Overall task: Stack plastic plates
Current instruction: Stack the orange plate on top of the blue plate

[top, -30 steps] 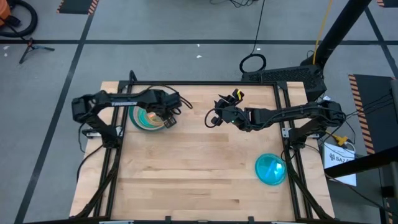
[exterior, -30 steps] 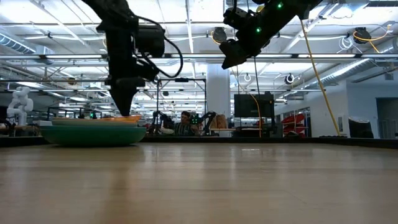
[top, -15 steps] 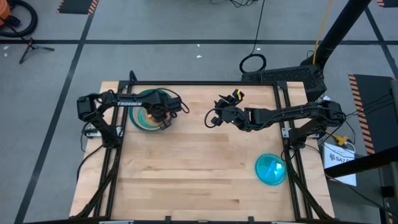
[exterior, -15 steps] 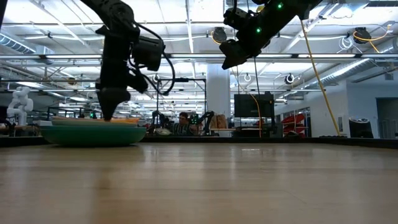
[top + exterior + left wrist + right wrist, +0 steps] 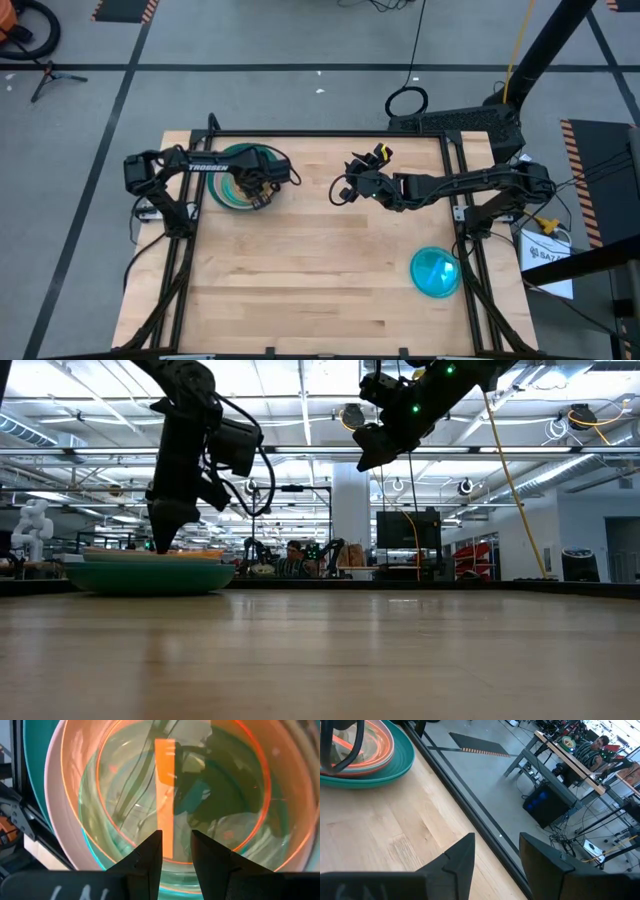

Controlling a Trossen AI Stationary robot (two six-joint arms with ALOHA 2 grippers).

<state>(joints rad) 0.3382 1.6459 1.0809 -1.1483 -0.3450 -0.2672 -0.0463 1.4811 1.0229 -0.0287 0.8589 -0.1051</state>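
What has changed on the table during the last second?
The left gripper slid along the far edge toward its own side, from the plate stack's rim to over its middle. It took or released nothing. The right gripper, the stack and the blue plate stayed put.

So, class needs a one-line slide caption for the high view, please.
Left claw low over the plate stack at the table's far left; right claw waits mid-table; blue plate sits apart.
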